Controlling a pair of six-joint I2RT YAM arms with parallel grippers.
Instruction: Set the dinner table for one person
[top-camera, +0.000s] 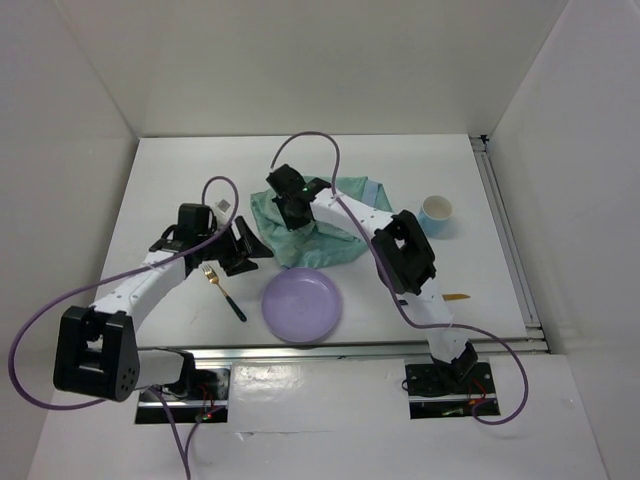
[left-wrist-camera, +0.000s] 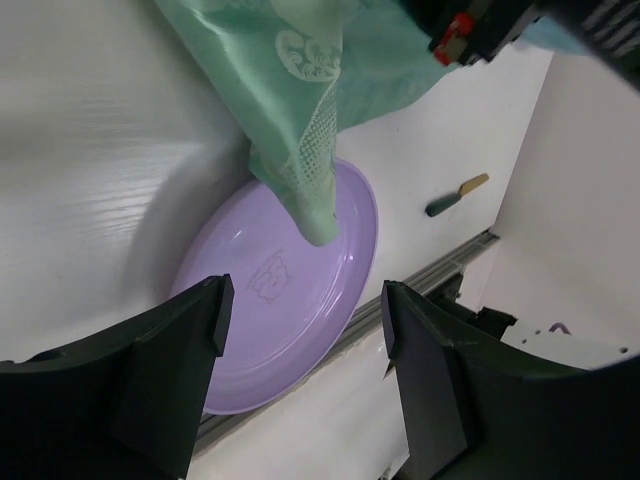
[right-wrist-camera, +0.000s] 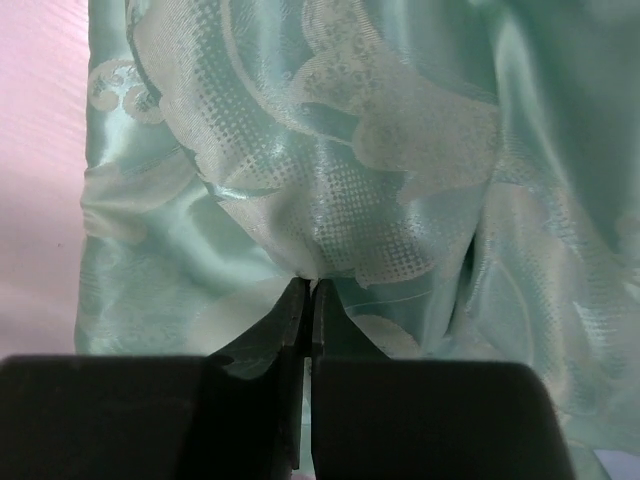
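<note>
The right jaws are clamped on a fold of the green cloth (right-wrist-camera: 330, 180), whose corner hangs just behind the purple plate (top-camera: 302, 305). The left jaws gape open above the fork (top-camera: 224, 290). The white counter (top-camera: 180, 170) lies beneath everything.

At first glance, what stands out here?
The right gripper is shut on the green patterned cloth, which is bunched up mid-table. One corner dangles just behind the purple plate at the near edge, where the open left gripper hovers.
</note>
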